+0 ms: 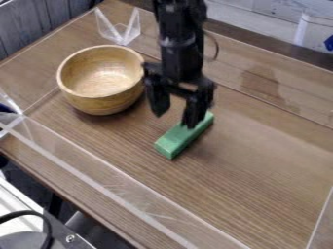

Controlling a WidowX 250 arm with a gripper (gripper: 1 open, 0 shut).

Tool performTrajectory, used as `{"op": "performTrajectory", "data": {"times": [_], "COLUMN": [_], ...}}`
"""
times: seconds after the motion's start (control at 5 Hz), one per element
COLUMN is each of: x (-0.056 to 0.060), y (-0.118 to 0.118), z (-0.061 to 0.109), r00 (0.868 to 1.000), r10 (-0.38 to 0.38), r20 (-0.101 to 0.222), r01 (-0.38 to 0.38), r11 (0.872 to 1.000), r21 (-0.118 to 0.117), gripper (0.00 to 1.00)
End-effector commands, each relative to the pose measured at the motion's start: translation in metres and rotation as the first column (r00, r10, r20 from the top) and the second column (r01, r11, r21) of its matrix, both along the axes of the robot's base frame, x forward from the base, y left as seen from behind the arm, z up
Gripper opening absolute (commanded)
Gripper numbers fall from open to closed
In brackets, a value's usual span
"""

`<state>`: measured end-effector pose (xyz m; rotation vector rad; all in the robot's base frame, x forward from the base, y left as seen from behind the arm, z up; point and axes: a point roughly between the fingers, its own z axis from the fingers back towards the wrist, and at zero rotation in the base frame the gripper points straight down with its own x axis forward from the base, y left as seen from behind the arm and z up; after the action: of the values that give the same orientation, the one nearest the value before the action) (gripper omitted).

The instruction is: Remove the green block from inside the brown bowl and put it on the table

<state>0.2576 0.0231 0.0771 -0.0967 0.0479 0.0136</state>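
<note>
Single camera view, looking down at an angle over a large brown wood-grain tabletop [260,146] edged with low clear plastic walls [78,165]. At upper left, a round light-brown wooden bowl [101,79] with thick walls and a smooth pale interior, upright on the tabletop, nothing visible inside. To the right of the bowl and well apart from it, a small bright green rectangular block [184,135], lying flat on the wood, long axis running diagonally from lower left to upper right. Directly above the block's upper right end, a black robot gripper [178,102] pointing straight down from a dark arm [178,34] descending from the top edge. Jaws spread apart, one dark finger [159,98] on the bowl side, the other toward the right, over the block's far end. No grip on the block; whether a fingertip touches its end, impossible to tell. Behind the bowl, near the far wall, a folded clear plastic piece [117,27].
</note>
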Motion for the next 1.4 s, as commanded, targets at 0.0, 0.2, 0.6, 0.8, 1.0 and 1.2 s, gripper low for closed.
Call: {"op": "performTrajectory", "data": {"times": [0.0,0.2,0.6,0.8,1.0,1.2], "x": [0.014,0.012,0.001,-0.003,-0.002,-0.001], "y": [0.002,0.006,0.004,0.002,0.002,0.002], "z": [0.053,0.072,0.047,0.042,0.046,0.048], "r00": [0.992,0.99,0.992,0.993,0.991,0.99], "r10": [0.015,0.014,-0.029,-0.042,-0.045,-0.048], "r20": [0.126,0.14,0.12,0.114,0.125,0.132], "r01": [-0.015,-0.016,0.026,0.039,0.042,0.045], "r11": [1.0,1.0,0.999,0.999,0.999,0.999], "r21": [0.002,0.013,0.025,0.023,0.025,0.024], "gripper": [1.0,1.0,1.0,1.0,1.0,1.0]}}
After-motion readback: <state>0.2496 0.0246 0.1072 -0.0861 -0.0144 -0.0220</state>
